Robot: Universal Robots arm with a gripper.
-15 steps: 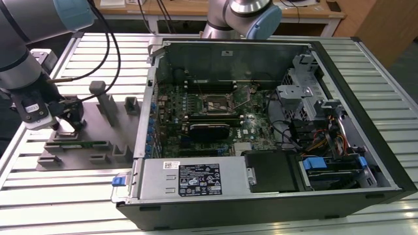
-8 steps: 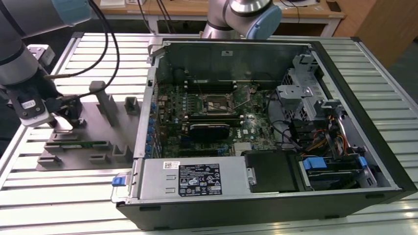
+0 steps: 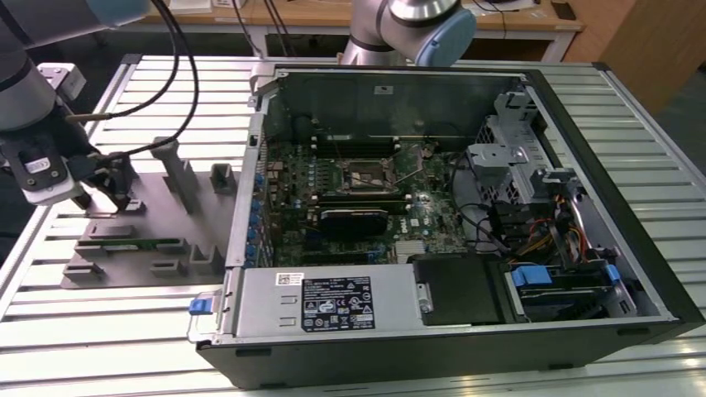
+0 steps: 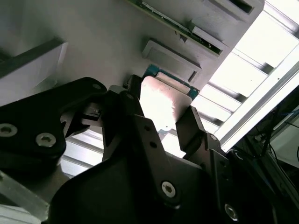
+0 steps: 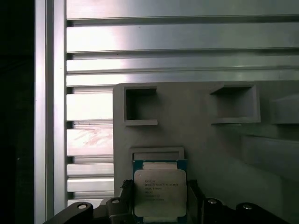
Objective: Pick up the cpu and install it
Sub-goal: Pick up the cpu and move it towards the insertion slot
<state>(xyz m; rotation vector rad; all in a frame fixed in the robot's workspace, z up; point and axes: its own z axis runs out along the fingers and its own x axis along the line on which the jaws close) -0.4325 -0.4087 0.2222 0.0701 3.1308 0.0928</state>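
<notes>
The cpu, a flat square chip with a silvery top and a blue-green rim, sits between the two black fingers of my gripper, just by a small raised frame on the grey fixture plate. In the second wrist view the cpu shines bright, and the gripper has one finger against each side edge. The exterior view puts the gripper low over the fixture plate, at that view's left. The open motherboard socket lies inside the computer case.
Upright grey posts and a memory stick stand on the fixture plate close to the gripper. A black heatsink block sits below the socket. The case's drive cage and cables fill its right side. A slatted aluminium table carries everything.
</notes>
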